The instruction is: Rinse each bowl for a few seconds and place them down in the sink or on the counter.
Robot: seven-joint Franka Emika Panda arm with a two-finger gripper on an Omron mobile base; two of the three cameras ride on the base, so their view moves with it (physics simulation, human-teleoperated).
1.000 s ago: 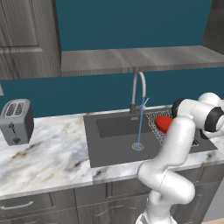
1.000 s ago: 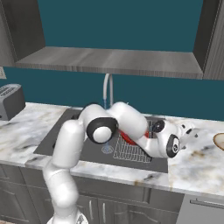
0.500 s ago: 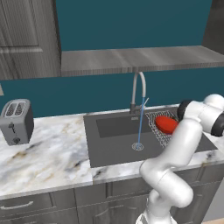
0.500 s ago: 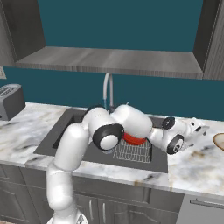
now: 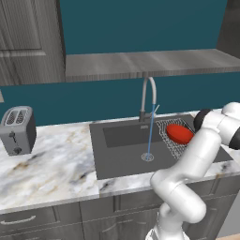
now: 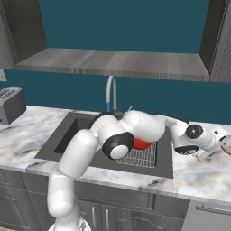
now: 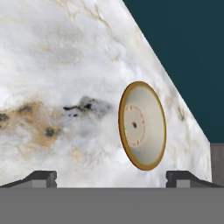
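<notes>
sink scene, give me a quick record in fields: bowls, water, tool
red bowl: lying in the wire basket at the right side of the sink
tan bowl: on the marble counter, ahead of the tool, untouched
faucet: running, a thin stream falling to the drain
tool: open, empty, reaching out over the counter right of the sink
toaster: on the counter far left of the sink
</notes>
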